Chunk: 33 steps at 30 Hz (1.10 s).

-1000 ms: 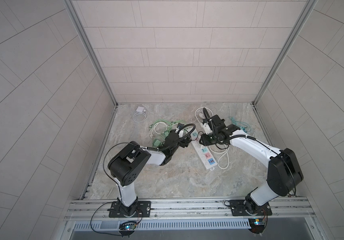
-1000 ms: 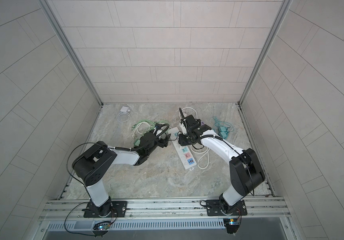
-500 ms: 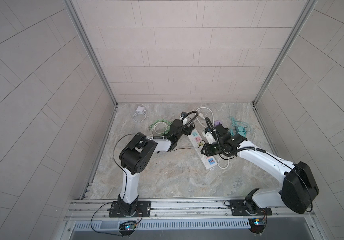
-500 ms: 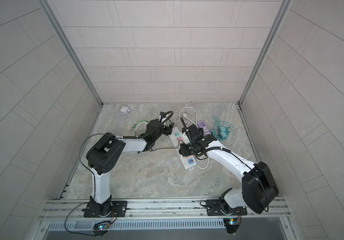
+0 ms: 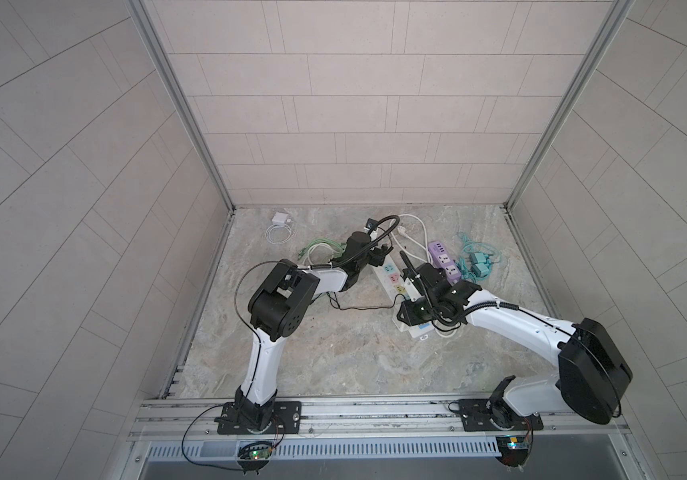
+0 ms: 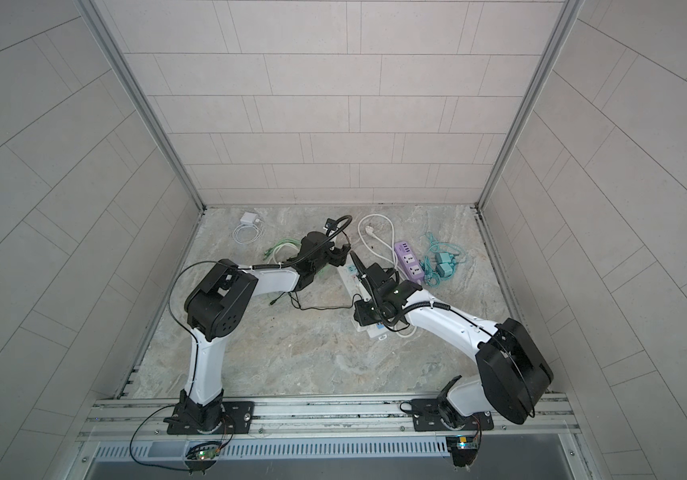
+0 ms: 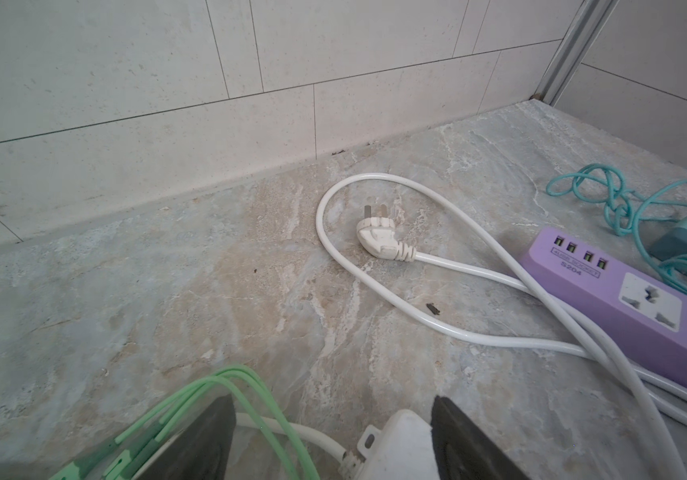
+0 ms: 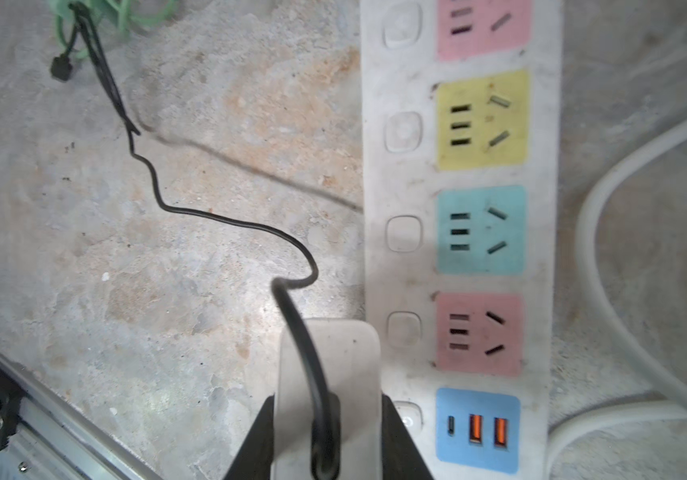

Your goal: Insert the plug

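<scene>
Right arm has backed off toward the near edge of the polished, veined stone-look counter point(image 5: 333, 353) over the last second. So the right gripper point(image 8: 328, 401), clamped on the chunky white plastic plug point(image 8: 329, 353) with its thin black rubbery cable point(image 8: 217, 216), now hangs just beside the near end of the long white plastic power strip point(image 8: 375, 174). That puts it level with the matte pink socket point(image 8: 479, 332) next to the blue USB panel point(image 8: 477, 428).

Not plugged in yet (prongs are hidden, so lining up is anyone's guess). The left arm has stretched out too: the left gripper point(image 7: 333, 401) sits wide open astride the strip's far end, probably about to brace it.

Further back there's a glossy purple power strip point(image 7: 591, 291) and a stiff white cord's three-pin plug point(image 7: 377, 239), toward the far edge.
</scene>
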Available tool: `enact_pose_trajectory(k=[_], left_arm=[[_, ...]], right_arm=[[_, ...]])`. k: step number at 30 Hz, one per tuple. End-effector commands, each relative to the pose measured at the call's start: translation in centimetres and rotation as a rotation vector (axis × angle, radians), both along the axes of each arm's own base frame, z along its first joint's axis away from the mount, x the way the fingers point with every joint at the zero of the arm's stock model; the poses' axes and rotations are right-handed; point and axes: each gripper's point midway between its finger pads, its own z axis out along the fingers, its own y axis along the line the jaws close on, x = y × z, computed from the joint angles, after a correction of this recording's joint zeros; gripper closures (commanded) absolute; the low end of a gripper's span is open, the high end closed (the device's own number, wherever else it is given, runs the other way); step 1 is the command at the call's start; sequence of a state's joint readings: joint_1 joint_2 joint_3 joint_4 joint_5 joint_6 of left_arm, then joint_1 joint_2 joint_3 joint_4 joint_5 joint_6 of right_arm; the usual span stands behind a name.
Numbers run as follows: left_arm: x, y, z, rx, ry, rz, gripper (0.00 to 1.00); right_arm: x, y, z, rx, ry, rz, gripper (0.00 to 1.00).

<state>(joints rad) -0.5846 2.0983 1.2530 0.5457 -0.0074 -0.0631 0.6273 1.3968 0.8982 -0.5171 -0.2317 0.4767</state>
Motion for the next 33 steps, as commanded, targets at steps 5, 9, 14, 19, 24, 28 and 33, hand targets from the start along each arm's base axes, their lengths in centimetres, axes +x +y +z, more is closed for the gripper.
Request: enact_pose_trajectory(k=[5,9,14,19,24,28,33], left_arm=[[0.3,-0.5,-0.5,-0.005,0.022,-0.024,0.22],[0.3,-1.1,-0.7,-0.007,0.029,-0.052,0.23],[1.1,-2.8,-0.2,-0.026,0.055,-0.099,0.24],[1.7,-4.6,-1.2,-0.009,0.185,-0.14,0.27],[1.9,-4.4,-3.0,0.043,0.298,-0.114,0.27],[1.4,-4.6,-4.5,0.081,0.404,-0.128,0.3],[1.5,-4.1,-5.9,0.1,0.478,-0.097,0.37]], right_arm=[[2.0,-6.0,-1.3,-0.196,-0.001,-0.155,0.74],[2.8,-8.4,-1.5,-0.261,0.006,-0.2,0.74],[3.3,-10.0,-1.1,-0.296,-0.006,-0.232,0.74],[3.7,-10.8,-1.1,-0.28,0.004,-0.246,0.74],[3.7,-10.3,-0.4,-0.243,-0.017,-0.242,0.74],[3.8,-10.7,-0.4,-0.25,-0.021,-0.251,0.74],[3.7,-10.6,-0.5,-0.237,-0.019,-0.253,0.75]])
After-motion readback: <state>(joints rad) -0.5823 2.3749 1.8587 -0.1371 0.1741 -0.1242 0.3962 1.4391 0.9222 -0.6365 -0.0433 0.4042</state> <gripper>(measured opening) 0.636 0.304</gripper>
